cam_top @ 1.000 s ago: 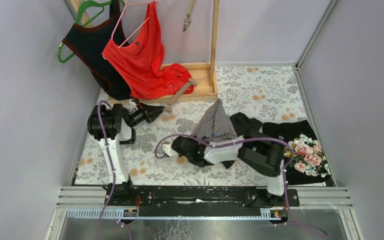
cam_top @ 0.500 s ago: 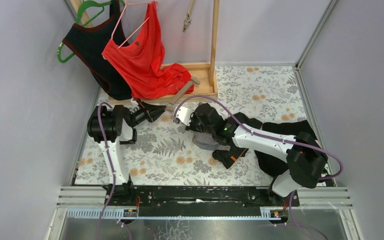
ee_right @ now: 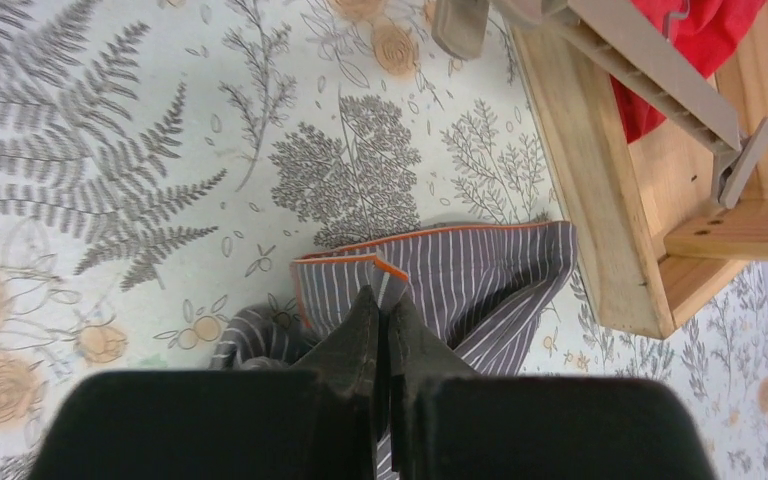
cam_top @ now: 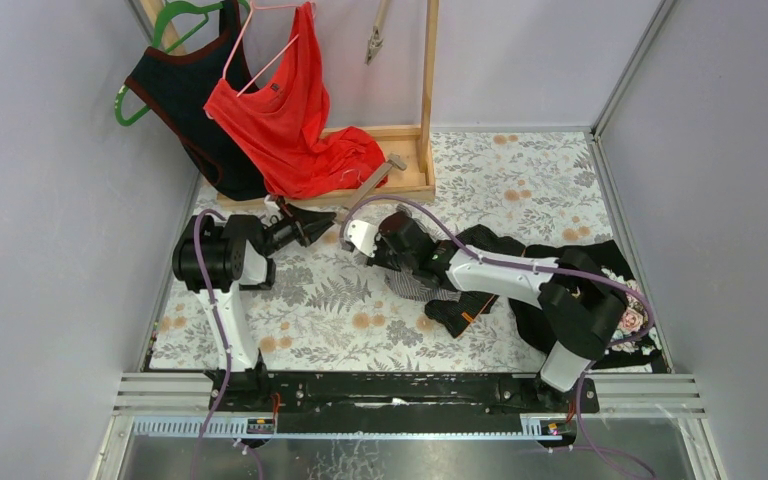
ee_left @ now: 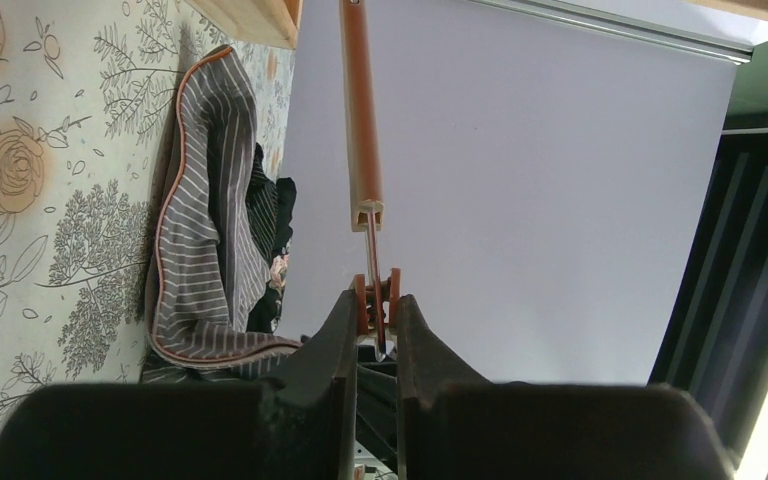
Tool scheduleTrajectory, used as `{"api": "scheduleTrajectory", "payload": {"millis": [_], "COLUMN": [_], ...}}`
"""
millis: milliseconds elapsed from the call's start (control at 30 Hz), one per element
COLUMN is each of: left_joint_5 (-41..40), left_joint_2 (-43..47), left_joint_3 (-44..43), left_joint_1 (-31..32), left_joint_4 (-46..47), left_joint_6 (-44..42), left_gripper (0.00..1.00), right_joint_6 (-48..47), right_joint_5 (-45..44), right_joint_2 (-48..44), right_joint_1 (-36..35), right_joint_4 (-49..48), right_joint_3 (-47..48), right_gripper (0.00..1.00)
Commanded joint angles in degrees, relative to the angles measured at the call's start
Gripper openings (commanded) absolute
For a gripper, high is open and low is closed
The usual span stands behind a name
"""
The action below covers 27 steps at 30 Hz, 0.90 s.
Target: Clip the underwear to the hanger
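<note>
Right tool (ee_right: pixel 380 298) pinches striped, orange-trimmed underwear (ee_right: pixel 480 270).

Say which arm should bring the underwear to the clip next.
Right: the right fingers grip the striped underwear and can carry it; the left fingers are occupied pinching the hanger clip.

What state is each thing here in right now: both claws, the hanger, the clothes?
Left gripper: shut on a clip of the tan hanger.
Right gripper: shut on the striped underwear.
Tan hanger: nothing clipped on it.
Striped underwear: bunched up, not clipped.
Red top: hanging.
Dark top: hanging.
Black clothes: lying in a heap.
</note>
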<state>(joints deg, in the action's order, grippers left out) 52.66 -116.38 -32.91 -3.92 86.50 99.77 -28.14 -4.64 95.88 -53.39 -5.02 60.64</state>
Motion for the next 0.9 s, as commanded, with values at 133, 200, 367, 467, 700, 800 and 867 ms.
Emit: {"api": "scheduleTrajectory", "payload": {"millis": [133,200,367,467,700,800,867], "left_joint_5": [-1.0,-1.1,-1.6,-1.6,-1.9,-2.0,-2.0], "left_joint_2": [1.0,1.3,1.5,1.4,1.3,1.1,1.0], "left_joint_3": [0.9,1.0,1.2,1.2,1.1,0.9,0.7], "left_joint_1": [1.1,1.3,1.6,1.8,2.3,2.6,2.8], "left_joint_4": [0.3,-1.2,-2.3,-2.7,-4.1,-4.3,-4.2], "left_joint_6": [-1.9,-2.9,-3.7,-3.8,-4.1,-4.1,-4.0], "left_gripper": [0.00,0.00,0.00,0.00,0.00,0.00,0.00], "right_joint_6": [-3.8,-4.9,-7.5,-8.5,-11.0,-11.7,-12.2], "right_joint_5": [-10.7,-12.4,-15.3,-15.8,-15.2,-15.0,-15.0], "right_joint_2": [5.4,6.8,9.8,10.8,11.9,12.5,13.0], "right_joint_1": [0.0,-0.3,-1.4,-1.4,-1.7,-2.0,-2.2], "right_joint_4": [-4.8,-5.8,-8.2,-9.2,-10.1,-9.9,-9.8], "right_joint_3": [4.7,5.4,7.6,8.7,10.1,10.8,11.3], "right_gripper": [0.00,0.00,0.00,0.00,0.00,0.00,0.00]}}
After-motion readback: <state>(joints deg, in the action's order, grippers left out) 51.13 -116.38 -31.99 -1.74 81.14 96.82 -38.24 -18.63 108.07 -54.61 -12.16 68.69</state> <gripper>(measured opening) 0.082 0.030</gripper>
